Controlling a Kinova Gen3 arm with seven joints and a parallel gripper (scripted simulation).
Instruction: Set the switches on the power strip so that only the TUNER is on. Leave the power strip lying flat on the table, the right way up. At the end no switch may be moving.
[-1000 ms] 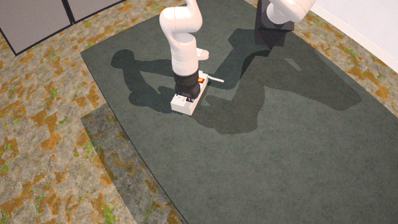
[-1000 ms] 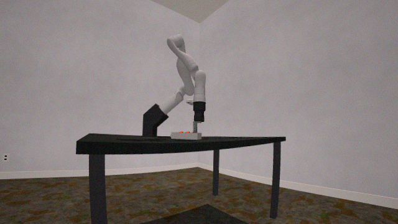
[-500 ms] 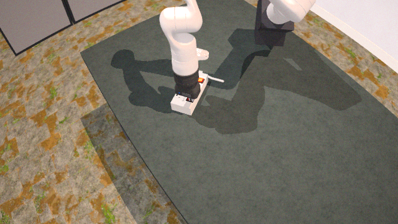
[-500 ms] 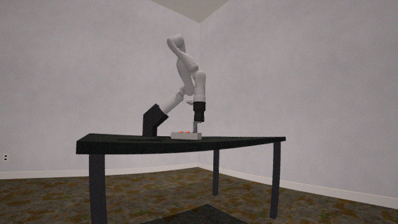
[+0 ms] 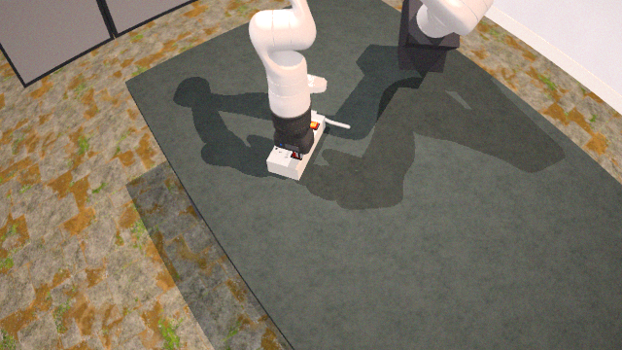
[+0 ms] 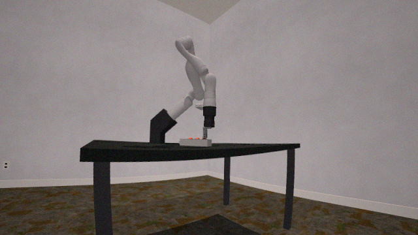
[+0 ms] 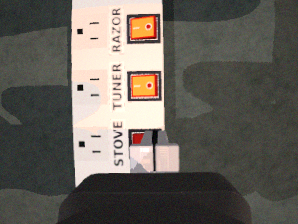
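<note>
A white power strip [image 7: 119, 83] lies flat on the dark table, right way up; it also shows in the top view [image 5: 294, 150] and the exterior view [image 6: 195, 141]. It has three rocker switches labelled RAZOR, TUNER and STOVE. The RAZOR switch [image 7: 144, 28] glows orange. The TUNER switch [image 7: 144, 87] glows orange. The STOVE switch is dark red and unlit. My gripper [image 7: 155, 144] [image 5: 295, 155] is shut and empty, its fingertips resting on the near end of the STOVE switch. It points straight down over the strip's near end.
The strip's white cable stub [image 5: 337, 123] sticks out at its far end. The arm's dark base [image 5: 427, 46] stands at the back of the table. The table's left edge is close to the strip in the top view.
</note>
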